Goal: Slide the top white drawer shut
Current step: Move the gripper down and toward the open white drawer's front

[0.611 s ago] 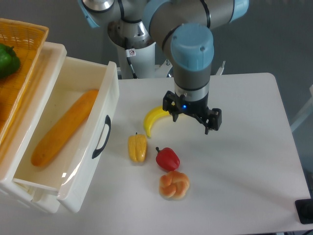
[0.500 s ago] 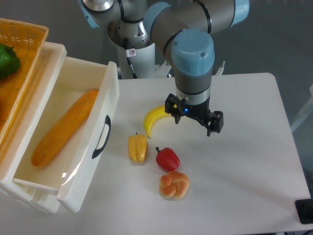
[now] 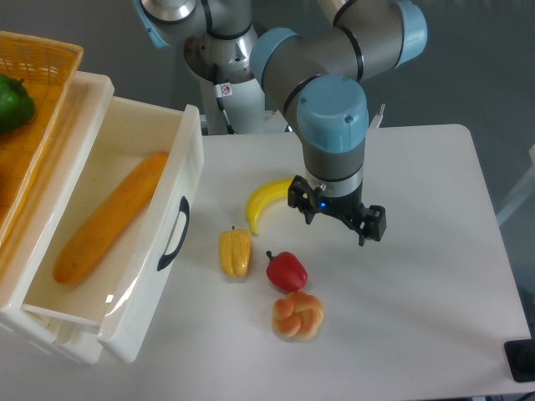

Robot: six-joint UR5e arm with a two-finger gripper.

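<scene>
Banana [image 3: 263,203], yellow pepper [image 3: 235,252], red pepper [image 3: 287,270], knotted bun [image 3: 298,316] on table [image 3: 435,276]; yellow basket [image 3: 38,63] top left.

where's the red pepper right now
The red pepper lies on the white table near the middle of the camera view, right of the yellow pepper and just above the braided bun.

A lab: robot arm [image 3: 334,109], toy food.
</scene>
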